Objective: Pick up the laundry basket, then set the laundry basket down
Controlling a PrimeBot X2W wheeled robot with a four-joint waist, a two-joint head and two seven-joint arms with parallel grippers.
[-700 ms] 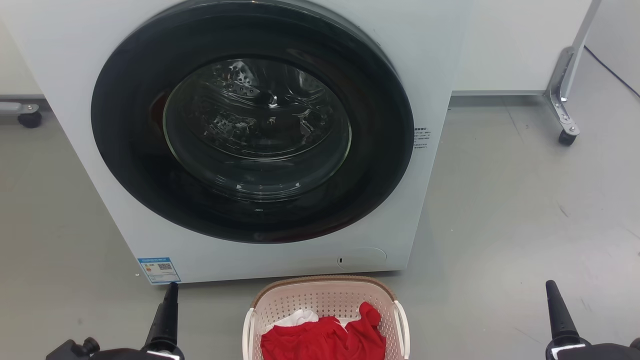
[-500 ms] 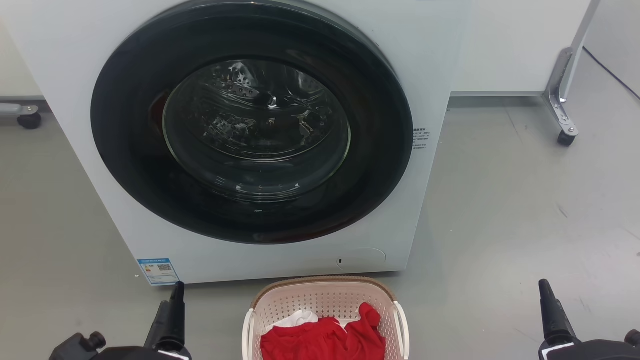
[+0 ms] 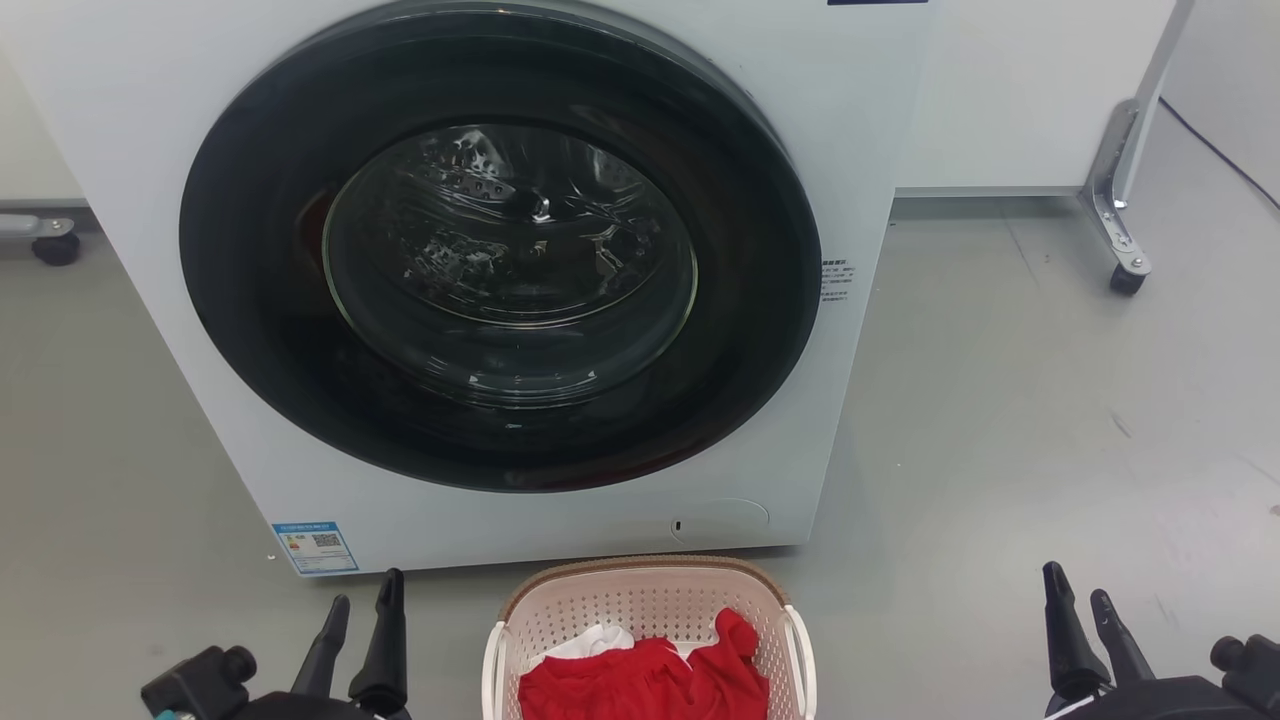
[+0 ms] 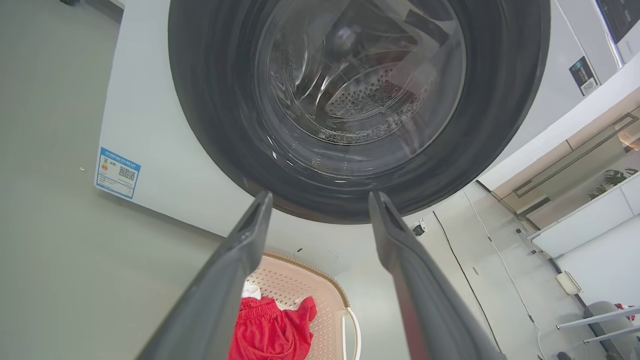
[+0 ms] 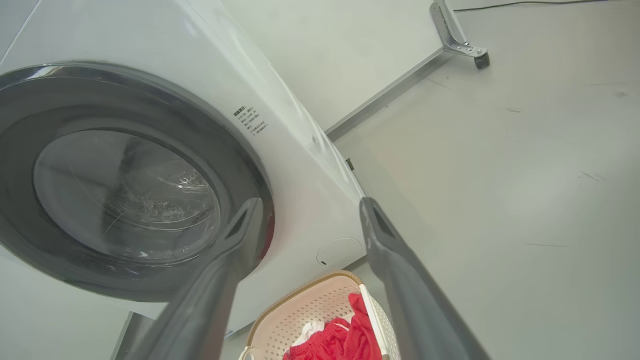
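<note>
On the floor [image 3: 1000, 400], just before the washer [image 3: 880, 120], the basket [image 3: 640, 605] is sitting upright: pale pink, perforated, round-cornered, with a brown woven-look rim and a white handle on each side. Inside it, red cloth [image 3: 640, 685] and a bit of white cloth [image 3: 590, 638] are lying. The left gripper [image 3: 363, 592] is hovering beside its left side, the right gripper [image 3: 1075, 585] well apart to its right; both are holding their fingers parted, gripping nothing.
</note>
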